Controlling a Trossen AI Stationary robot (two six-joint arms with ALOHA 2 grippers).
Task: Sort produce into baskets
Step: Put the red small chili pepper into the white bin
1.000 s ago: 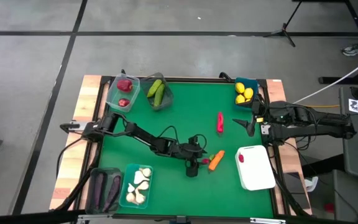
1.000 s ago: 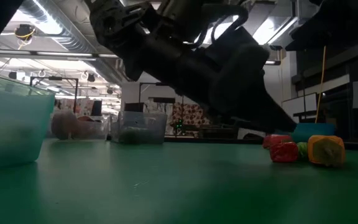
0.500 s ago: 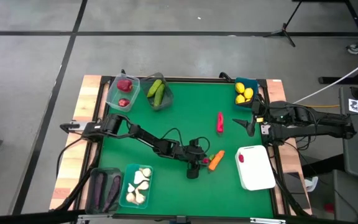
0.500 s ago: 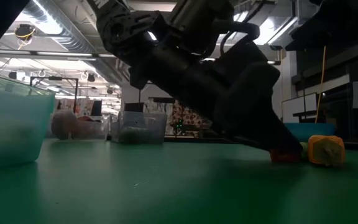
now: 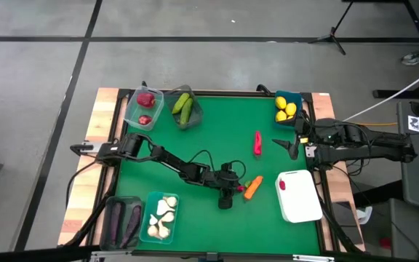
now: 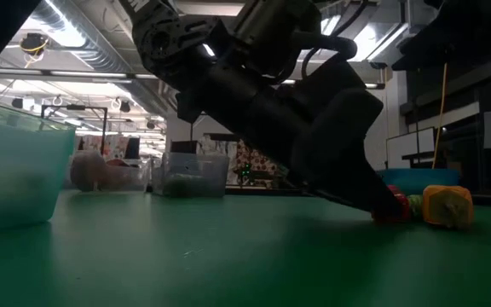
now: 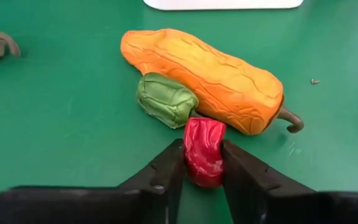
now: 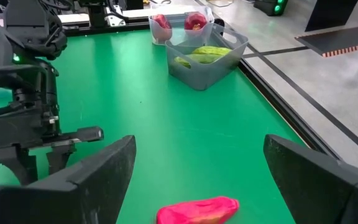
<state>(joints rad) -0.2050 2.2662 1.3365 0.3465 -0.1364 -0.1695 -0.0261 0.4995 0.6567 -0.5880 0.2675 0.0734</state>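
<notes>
Since a second ago the left gripper (image 7: pixel 202 163) has come down low over the green table (image 5: pixel 209 138) and drawn its fingers in — they now stand on either side of a small red pepper (image 7: pixel 204 151), touching it on both flanks, where before they were spread and short of it. The pepper is still lying on the mat; whether the squeeze is firm yet cannot be told. A small green vegetable sits between it and the orange carrot (image 7: pixel 204 79), which lies just beyond, so a lift may nudge the carrot.

From above, the left arm reaches to the middle of the table, near the carrot. The right gripper (image 8: pixel 194 168) waits near the right edge with its fingers wide apart and nothing between them; a second red pepper (image 5: pixel 257 143) lies on the mat just ahead of it.

Much is sorted already — red round fruits in the clear tub (image 5: pixel 143 108), cucumbers in the grey tub (image 5: pixel 185 109), lemons in the blue tub (image 5: pixel 287 108), garlic (image 5: pixel 161 216) and eggplants (image 5: pixel 122 220) in the near-left tubs, and one small red piece on the white tray (image 5: pixel 298 195). My judgement: the grasp is just being made, and the next need is a clean lift away from the carrot, then a carry to the tray where the other red piece sits
</notes>
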